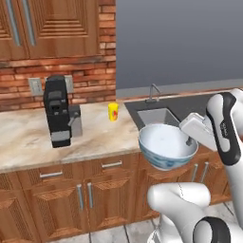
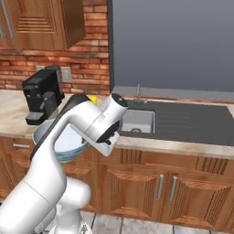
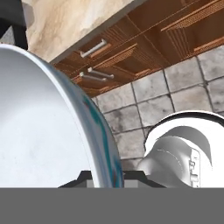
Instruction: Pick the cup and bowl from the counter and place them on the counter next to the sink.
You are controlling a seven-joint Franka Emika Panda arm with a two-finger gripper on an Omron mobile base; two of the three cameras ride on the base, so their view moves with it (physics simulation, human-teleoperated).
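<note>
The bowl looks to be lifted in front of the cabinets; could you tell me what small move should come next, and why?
Probably carry the bowl back over the counter beside the sink. The gripper is shut on its rim, and it hangs past the counter edge, above the floor.

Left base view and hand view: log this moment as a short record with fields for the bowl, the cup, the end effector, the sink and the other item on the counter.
bowl: wide round bowl, white inside, blue-grey patterned outside, held in the air in front of the brown cabinets, rim gripped on its right side
end effector: white two-finger end effector, shut on the bowl's rim
cup: small yellow cup, upright on the beige marbled counter, left of the sink
sink: rectangular steel sink, faucet behind it
other: black coffee machine, left of the cup
</note>
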